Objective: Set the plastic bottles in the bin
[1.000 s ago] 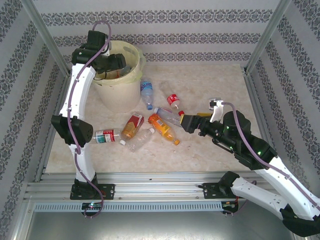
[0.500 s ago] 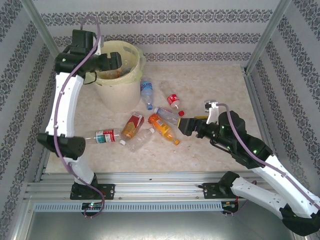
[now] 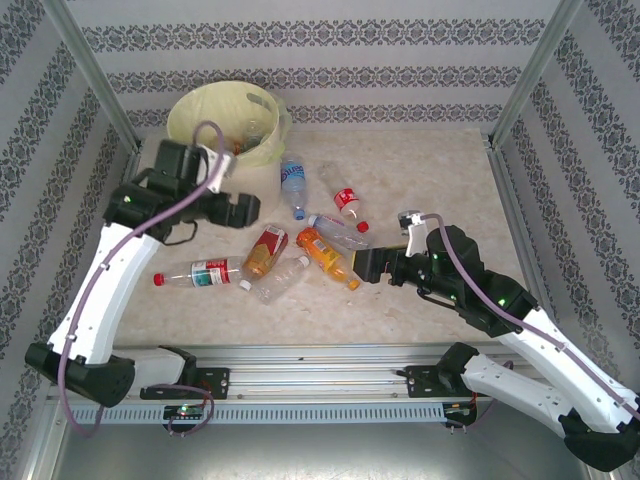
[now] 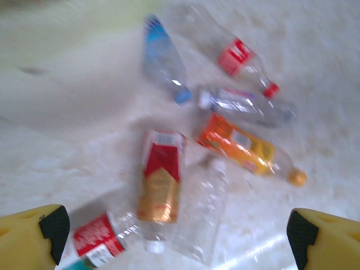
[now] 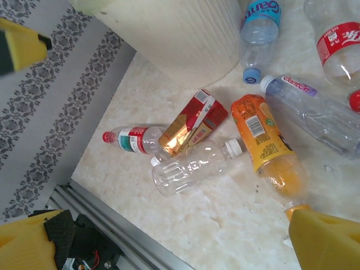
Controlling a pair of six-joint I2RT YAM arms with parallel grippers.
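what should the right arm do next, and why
Probably ease the right gripper forward and down over the orange bottle. Its jaws stand open and empty, the bottle lies loose just ahead with its cap end nearest, and it is not yet in the bin.

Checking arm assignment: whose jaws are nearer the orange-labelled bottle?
Right. The right gripper sits just beside the orange-labelled bottle at its cap end; the left gripper hovers farther off, nearer the bin.

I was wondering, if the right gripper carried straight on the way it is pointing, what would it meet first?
Most likely the orange-labelled bottle: the open right gripper points left at its capped end, just ahead on the table. Its height above the table is unclear, so it might pass over.
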